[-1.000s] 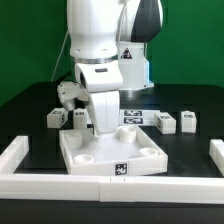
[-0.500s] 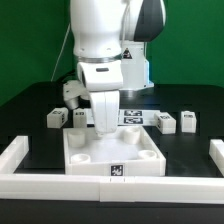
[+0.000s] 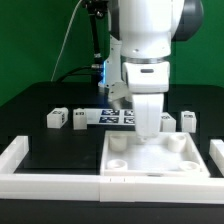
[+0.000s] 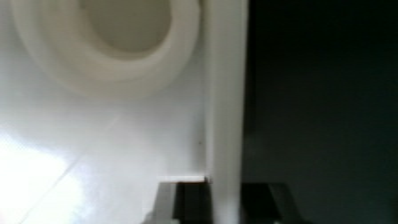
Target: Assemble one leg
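Note:
Four small white legs with tags stand in a row at the back: two on the exterior view's left (image 3: 56, 118) (image 3: 82, 119), one (image 3: 168, 121) partly behind my arm, and one on the right (image 3: 187, 120). My gripper (image 3: 148, 129) is down at the back rim of the large white square panel (image 3: 150, 158), away from the legs. In the wrist view my gripper (image 4: 226, 192) is shut on the panel's raised rim (image 4: 222, 90), with one dark finger (image 4: 185, 202) on each side. A round socket (image 4: 125, 40) of the panel shows beside the rim.
White border rails run along the front (image 3: 50, 185), the exterior view's left (image 3: 14, 154) and right (image 3: 216, 152). The marker board (image 3: 112, 117) lies at the back between the legs. A green wall and a cable stand behind.
My arm has moved toward the exterior view's right, and the square panel has slid with it from the middle to the right. The legs have not moved.

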Tool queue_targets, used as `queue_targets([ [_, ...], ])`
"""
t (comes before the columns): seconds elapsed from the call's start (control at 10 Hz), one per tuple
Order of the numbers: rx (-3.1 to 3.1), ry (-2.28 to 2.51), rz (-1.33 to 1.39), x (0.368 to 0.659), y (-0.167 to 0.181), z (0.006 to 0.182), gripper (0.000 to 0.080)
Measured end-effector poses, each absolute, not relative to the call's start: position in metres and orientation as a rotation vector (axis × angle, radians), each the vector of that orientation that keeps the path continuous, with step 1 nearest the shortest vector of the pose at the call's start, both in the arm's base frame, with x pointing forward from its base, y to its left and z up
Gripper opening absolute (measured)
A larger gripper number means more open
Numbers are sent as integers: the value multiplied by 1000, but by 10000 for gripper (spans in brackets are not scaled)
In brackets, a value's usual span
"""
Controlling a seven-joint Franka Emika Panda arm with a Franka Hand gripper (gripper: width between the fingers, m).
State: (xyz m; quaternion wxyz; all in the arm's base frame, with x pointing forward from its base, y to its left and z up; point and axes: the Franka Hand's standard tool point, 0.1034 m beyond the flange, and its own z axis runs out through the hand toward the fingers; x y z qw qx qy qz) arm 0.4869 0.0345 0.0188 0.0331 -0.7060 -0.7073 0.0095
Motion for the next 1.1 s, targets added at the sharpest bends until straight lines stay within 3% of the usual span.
queue_targets([
  [0.2, -2192, -2155, 18, 491, 58, 17, 61],
  [0.5, -2200, -2148, 24, 492, 62, 18, 61],
  [0.6, -2200, -2147, 24, 492, 62, 18, 145],
  [0.8, -2201, -2147, 25, 492, 62, 18, 447],
  [0.9, -2201, -2147, 25, 492, 62, 18, 447],
  [1.0, -2201, -2147, 25, 492, 62, 18, 574],
  [1.1, -2201, -2147, 25, 492, 62, 18, 626],
])
